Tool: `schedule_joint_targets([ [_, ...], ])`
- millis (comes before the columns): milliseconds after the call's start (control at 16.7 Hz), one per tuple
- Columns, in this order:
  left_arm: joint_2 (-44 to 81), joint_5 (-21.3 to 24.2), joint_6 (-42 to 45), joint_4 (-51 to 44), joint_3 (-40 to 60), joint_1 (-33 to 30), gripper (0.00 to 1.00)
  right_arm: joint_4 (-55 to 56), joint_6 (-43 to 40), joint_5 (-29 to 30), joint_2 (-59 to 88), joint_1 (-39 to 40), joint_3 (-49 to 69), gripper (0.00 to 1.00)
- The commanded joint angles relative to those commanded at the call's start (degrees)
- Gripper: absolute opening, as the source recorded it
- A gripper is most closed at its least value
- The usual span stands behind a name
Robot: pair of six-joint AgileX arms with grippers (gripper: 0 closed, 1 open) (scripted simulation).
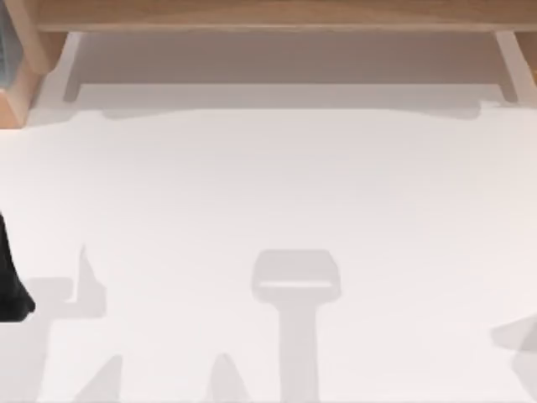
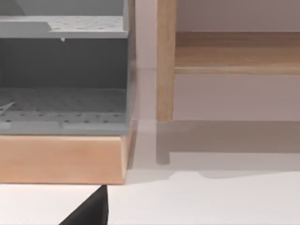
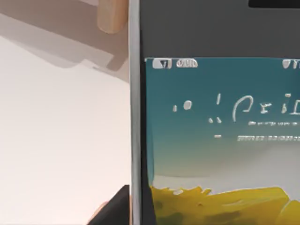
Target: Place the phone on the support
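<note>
The phone (image 3: 215,117) stands very close in the right wrist view, with a silvery edge, a dark bezel and a teal-to-yellow screen. My right gripper (image 3: 211,216) is shut on the phone, and one dark finger (image 3: 116,209) presses against the silvery edge. White table shows beyond the phone. My left arm (image 1: 12,281) is a black shape at the table's left edge. Its gripper (image 2: 91,210) shows as a dark tip low in the left wrist view. The support is out of view.
A wooden frame (image 1: 268,15) runs along the table's far side on pale legs (image 2: 165,61). At the far left stands a wooden-based unit with grey perforated shelves (image 2: 63,105). Grey shadows lie on the white table (image 1: 268,185) near its front edge.
</note>
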Motion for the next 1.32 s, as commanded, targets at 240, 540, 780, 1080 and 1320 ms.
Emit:
schedule_joint_targets([
  [240,0.0,0.0,0.0,0.0,0.0,0.0,1.0,7.0,5.5,3.4,3.6,4.0,-4.9,0.0],
  [540,0.0,0.0,0.0,0.0,0.0,0.0,1.0,10.4,8.8,4.0,6.9,6.6,-6.8,0.0],
  [780,0.0,0.0,0.0,0.0,0.0,0.0,1.0,10.4,8.8,4.0,6.9,6.6,-6.8,0.15],
  [1080,0.0,0.0,0.0,0.0,0.0,0.0,1.0,10.4,8.8,4.0,6.9,6.6,-6.8,0.53],
  [1320,0.0,0.0,0.0,0.0,0.0,0.0,1.0,10.4,8.8,4.0,6.9,6.6,-6.8,0.83],
])
